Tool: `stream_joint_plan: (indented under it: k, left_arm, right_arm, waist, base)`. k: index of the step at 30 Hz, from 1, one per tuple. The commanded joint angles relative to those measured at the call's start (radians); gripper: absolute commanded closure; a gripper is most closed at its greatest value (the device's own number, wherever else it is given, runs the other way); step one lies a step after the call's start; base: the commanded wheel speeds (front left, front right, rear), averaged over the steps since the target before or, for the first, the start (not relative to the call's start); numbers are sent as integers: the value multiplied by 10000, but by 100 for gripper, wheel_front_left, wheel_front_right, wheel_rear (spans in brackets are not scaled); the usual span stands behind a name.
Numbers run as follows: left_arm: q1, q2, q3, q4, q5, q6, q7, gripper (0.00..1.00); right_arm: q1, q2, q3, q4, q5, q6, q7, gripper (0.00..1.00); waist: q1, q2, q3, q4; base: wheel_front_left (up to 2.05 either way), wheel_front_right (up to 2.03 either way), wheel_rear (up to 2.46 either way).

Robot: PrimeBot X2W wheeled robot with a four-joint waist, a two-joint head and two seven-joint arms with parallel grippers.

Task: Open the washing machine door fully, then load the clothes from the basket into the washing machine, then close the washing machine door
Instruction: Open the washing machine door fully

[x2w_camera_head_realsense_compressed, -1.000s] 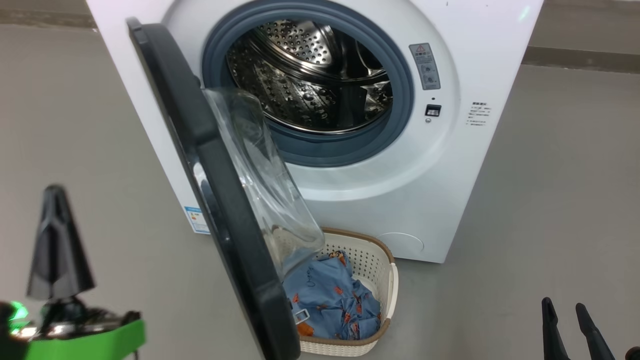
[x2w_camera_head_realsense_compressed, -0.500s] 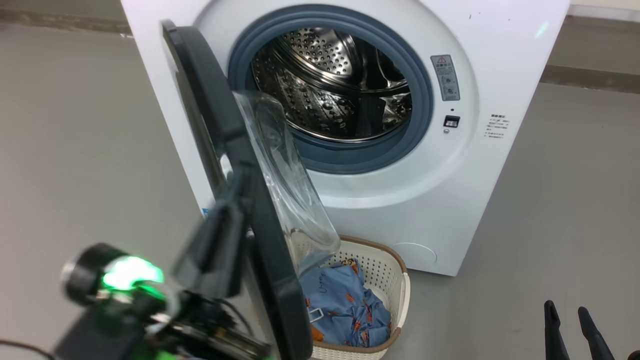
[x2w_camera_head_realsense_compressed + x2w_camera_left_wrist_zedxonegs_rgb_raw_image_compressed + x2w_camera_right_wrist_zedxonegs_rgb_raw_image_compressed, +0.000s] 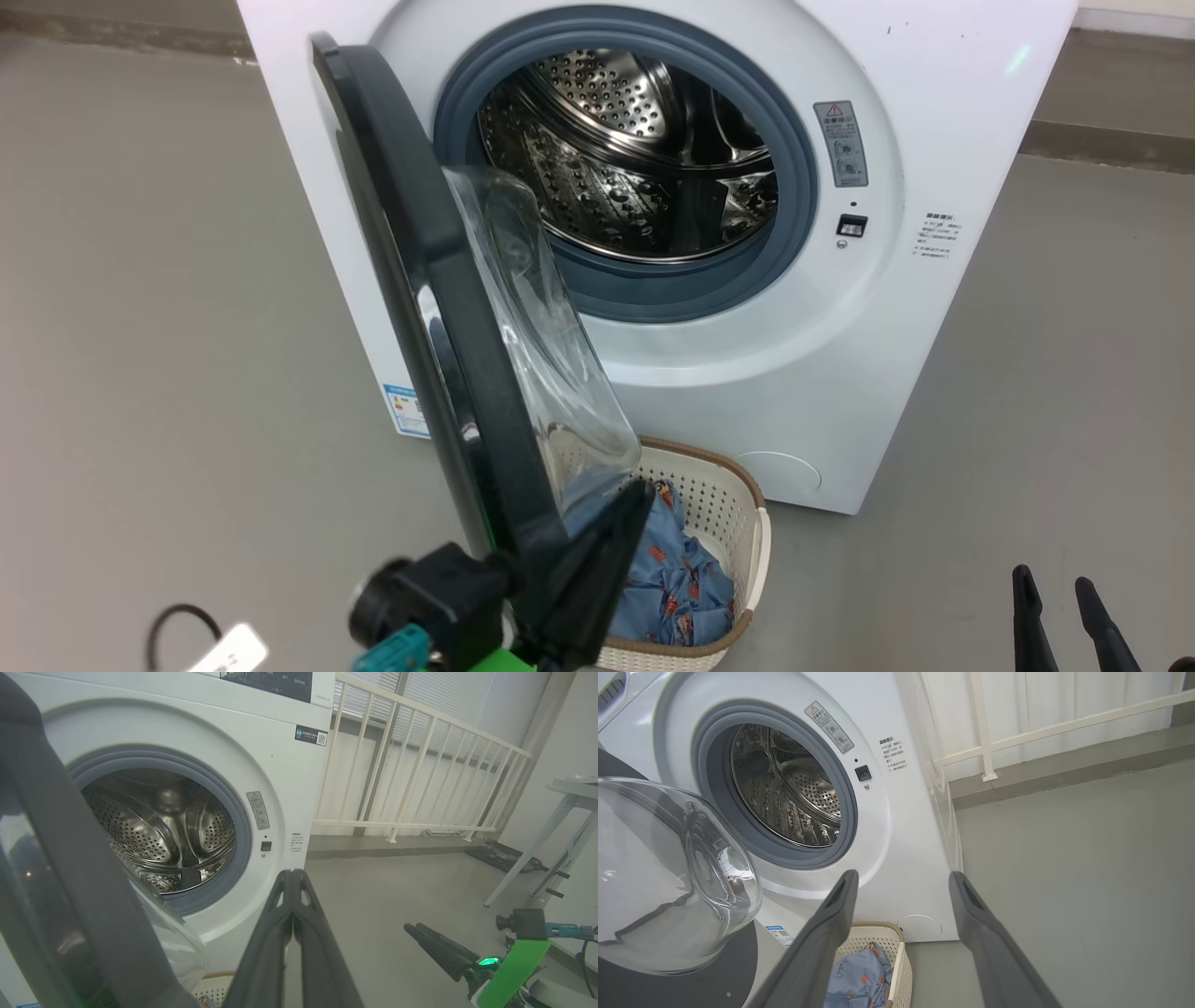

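Observation:
The white washing machine (image 3: 822, 373) stands with its steel drum exposed. The washing machine door (image 3: 411, 215) hangs open roughly square to the front, black rim edge-on, its glass bowl (image 3: 537, 355) bulging right. Below it sits the basket (image 3: 752, 523) with the blue clothes (image 3: 677, 583) inside. My left gripper (image 3: 638, 493) is shut and empty, its tip just right of the door's lower rim, under the glass bowl and over the basket. The left wrist view has its shut fingers (image 3: 292, 873) pointing at the machine front. My right gripper (image 3: 1053, 577) stands open at the lower right, empty (image 3: 903, 877).
Grey floor surrounds the machine. A dark cable loop (image 3: 177, 621) on my left arm shows at lower left. A white railing (image 3: 420, 765) runs behind the machine and white table legs (image 3: 537, 858) stand to the right.
My left gripper has swept from the far left, past the door's outer face, to the inner side of its lower rim. The head camera shifted a little. The right gripper stayed put.

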Motion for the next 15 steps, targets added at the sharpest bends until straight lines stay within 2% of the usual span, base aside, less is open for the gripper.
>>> stream_joint_plan:
  k: [1, 3, 9, 15]
  left_arm:
    - [-114, 22, 233, -63, -138, 56, 93, 100]
    - [96, 21, 158, 290, -548, 98, 179, 100]
    - [165, 19, 91, 1239, -747, 332, 88, 100]
    - [-49, 13, -1, 1809, -780, 809, -152, 100]
  right_arm:
    - [-261, -144, 250, -197, -19, 29, -118, 0]
    - [-250, -142, 272, -174, -13, 29, -118, 0]
    - [-205, -136, 336, -82, -4, 29, -118, 0]
    - [-170, -132, 245, -68, -11, 29, -118, 0]
  waist:
    - [-1, -1, 3, 7]
    - [-1, -1, 33, 39]
    - [-1, -1, 111, 209]
    - [-1, -1, 186, 442]
  base:
    - [0, 0, 0]
    - [0, 0, 0]
    - [0, 0, 0]
    - [0, 0, 0]
